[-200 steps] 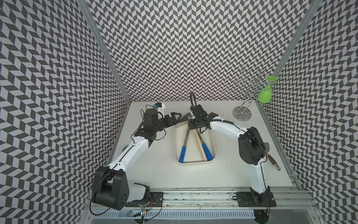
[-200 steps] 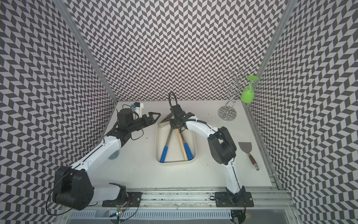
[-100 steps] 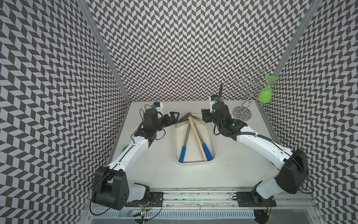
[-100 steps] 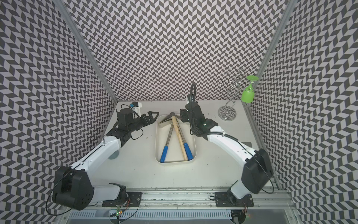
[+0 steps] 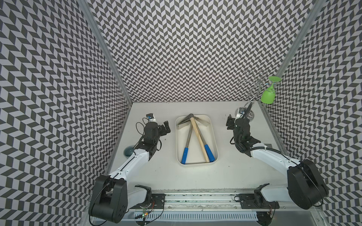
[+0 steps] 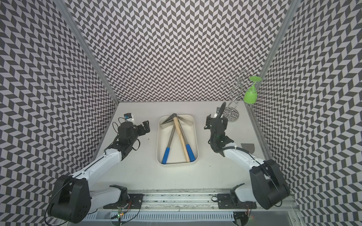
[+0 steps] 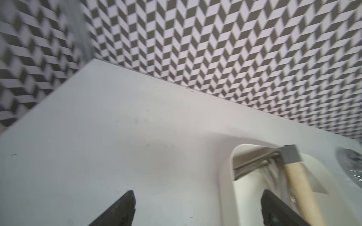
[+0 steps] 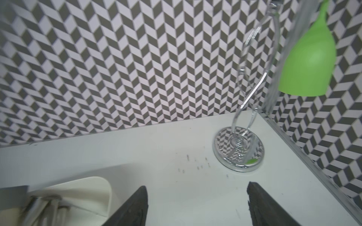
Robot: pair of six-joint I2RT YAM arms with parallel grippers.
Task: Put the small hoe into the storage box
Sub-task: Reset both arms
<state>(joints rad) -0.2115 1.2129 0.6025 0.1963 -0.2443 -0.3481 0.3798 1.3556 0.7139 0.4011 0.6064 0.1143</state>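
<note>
The small hoe (image 5: 198, 138), with a pale wooden handle and a grey metal head, lies inside the cream storage box (image 5: 215, 137) across two blue-handled tools; both top views show it (image 6: 181, 137). My left gripper (image 5: 166, 127) stands open just left of the box's far end, holding nothing. The left wrist view shows its fingertips (image 7: 130, 195) wide apart over bare table, with the box rim (image 7: 225, 176) and the hoe (image 7: 299, 185) beside them. To the right of the box my right gripper (image 5: 235, 120) is open and empty (image 8: 196, 185).
A chrome stand (image 6: 232, 114) with a green glass (image 5: 268, 95) hanging upside down fills the back right corner, close to the right gripper (image 8: 238, 150). A scraper blade (image 6: 247, 147) peeks out by the right arm. A dark round thing (image 5: 128, 151) sits at the left wall.
My right arm has swung from over the box's far end out to the right, opening its jaws wider. The hoe stays in the box. The left gripper drew back slightly.
</note>
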